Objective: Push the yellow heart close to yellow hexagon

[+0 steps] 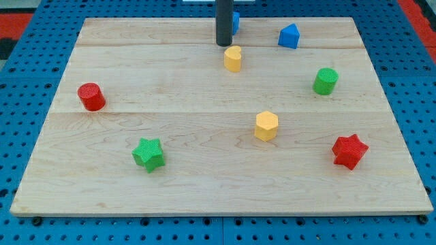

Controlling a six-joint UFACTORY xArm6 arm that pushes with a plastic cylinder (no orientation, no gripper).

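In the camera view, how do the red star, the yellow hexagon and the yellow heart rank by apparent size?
1. red star
2. yellow hexagon
3. yellow heart
The star lies nearest the view's bottom and the heart farthest, so nearness may cause the differences.

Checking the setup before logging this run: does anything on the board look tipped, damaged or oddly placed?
Nothing stands out. All blocks sit flat on the board. One blue block is partly hidden behind the rod; my tip sits just above-left of the yellow heart.
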